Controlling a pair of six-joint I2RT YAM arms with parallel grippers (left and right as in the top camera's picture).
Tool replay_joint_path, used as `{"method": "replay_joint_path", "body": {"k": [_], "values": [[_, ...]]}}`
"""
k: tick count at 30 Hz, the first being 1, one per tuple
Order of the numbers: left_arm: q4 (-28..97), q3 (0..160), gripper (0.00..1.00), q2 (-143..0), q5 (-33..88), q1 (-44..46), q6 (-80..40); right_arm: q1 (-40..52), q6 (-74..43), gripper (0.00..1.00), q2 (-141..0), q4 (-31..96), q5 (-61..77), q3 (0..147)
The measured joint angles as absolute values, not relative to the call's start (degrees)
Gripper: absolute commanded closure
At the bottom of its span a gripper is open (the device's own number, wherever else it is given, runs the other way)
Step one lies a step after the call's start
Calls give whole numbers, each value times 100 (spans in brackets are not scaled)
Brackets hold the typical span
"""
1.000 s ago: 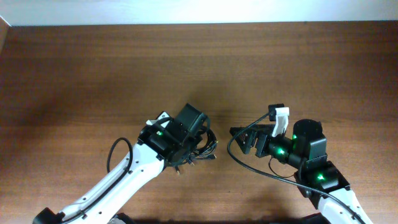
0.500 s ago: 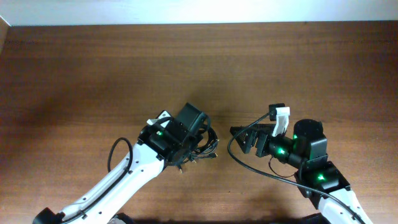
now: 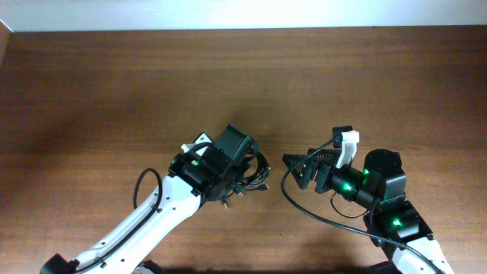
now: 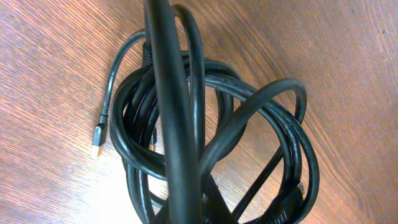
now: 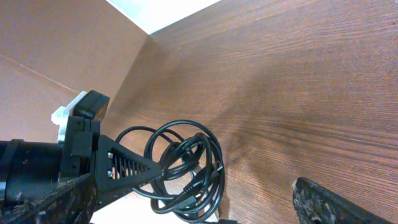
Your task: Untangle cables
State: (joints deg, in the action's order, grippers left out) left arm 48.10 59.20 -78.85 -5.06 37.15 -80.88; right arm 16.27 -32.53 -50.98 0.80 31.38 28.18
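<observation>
Cables (image 4: pixel 219 76) in tangled coil held above table (image 3: pixel 114 91)

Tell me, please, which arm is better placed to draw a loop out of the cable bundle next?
Right, probably. The right gripper stands open and empty, facing the cables from beside them, while the left gripper is shut on a strand and seems to anchor the bundle.

Desk (image 3: pixel 114 91): dark brown wood-grain top, one piece. White strip (image 3: pixel 243 14): runs along the desk's far edge.
</observation>
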Motion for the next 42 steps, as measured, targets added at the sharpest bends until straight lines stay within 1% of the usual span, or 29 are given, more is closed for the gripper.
{"method": "replay_joint_path", "body": {"k": [18, 24, 27, 32, 36, 42], "values": [[4633, 5920, 100, -7885, -379, 3715, -8088, 1627, -3120, 2, -4829, 80, 3481, 2818], [4036, 5927, 100, -7885, -294, 3717, -8090, 1627, -3179, 1, -4740, 84, 3756, 2821], [3830, 5927, 100, -7885, -272, 3721, -8106, 1627, -3299, 1, -4740, 303, 3870, 2910], [3391, 5927, 100, -7885, -274, 3721, -8134, 1627, -3446, 1, -4740, 451, 3868, 2980], [3212, 5927, 100, -7885, -274, 3721, -8501, 1627, -3472, 1, -4740, 565, 3830, 2985], [3081, 5927, 100, -7885, -274, 3721, -8799, 1627, -3476, 1, -4740, 1131, 3232, 3006]]}}
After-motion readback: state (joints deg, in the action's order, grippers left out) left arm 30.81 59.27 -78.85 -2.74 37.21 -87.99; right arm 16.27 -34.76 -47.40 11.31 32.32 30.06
